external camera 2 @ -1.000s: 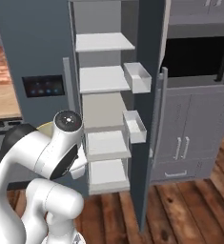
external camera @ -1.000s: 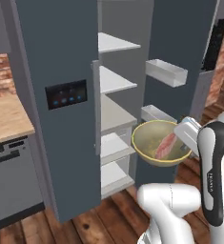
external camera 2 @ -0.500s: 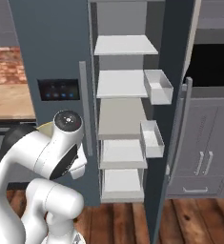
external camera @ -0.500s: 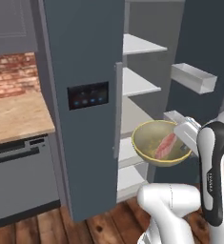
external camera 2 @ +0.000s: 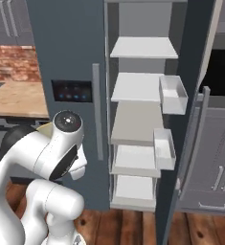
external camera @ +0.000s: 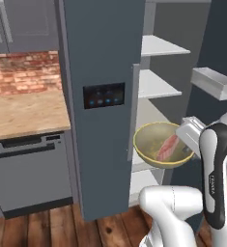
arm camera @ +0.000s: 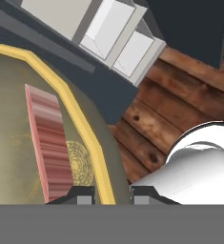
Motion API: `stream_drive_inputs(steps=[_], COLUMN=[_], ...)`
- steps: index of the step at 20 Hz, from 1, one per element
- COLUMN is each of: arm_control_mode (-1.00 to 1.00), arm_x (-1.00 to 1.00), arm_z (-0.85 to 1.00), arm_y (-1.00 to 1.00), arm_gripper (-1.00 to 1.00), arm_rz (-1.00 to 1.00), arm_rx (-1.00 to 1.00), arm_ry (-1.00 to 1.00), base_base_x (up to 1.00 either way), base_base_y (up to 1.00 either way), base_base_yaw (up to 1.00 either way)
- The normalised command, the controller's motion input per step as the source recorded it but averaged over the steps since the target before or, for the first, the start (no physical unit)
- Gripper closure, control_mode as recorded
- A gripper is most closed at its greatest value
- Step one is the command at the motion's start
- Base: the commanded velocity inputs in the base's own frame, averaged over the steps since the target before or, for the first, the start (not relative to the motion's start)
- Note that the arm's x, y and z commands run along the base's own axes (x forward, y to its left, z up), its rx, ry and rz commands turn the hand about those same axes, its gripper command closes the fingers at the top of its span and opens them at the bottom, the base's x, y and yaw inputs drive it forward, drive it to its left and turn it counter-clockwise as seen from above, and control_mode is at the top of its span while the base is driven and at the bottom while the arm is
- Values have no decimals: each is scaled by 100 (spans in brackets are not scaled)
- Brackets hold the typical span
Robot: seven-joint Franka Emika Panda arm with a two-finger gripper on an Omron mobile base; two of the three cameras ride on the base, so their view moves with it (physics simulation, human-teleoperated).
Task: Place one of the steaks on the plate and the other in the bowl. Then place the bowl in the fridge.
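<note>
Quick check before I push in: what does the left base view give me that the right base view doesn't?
Left base view: the bowl with a steak in it, held at its rim by the gripper in front of the open fridge.
Right base view: the lower shelves and the door bins.
Both: the fridge's dark panel, its upper shelves, the wooden counter.

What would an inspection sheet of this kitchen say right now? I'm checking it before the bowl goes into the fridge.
Surface: pale fridge shelves bare; wooden floor below.
Job's things: bowl held in the air before the open fridge, one steak lying inside it.
Clutter: nothing seen.
Pincer: pincer shut on bowl, fingertips straddling its yellow rim.
Cables: nothing seen.
Surroundings: wooden counter and brick wall left of fridge, dishwasher below; right fridge door swung open, door bins bare.
</note>
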Motion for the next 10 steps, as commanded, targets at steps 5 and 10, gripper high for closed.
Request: stream_drive_inputs(steps=[5, 10], arm_control_mode=[100, 100], arm_x=[0, 0], arm_z=[0, 0], arm_y=[0, 0], arm_gripper=[100, 100], arm_rz=[0, 0], arm_rx=[0, 0], arm_ry=[0, 0], base_base_x=[19, 17], base_base_y=[-52, -55], base_base_yaw=[27, 21])
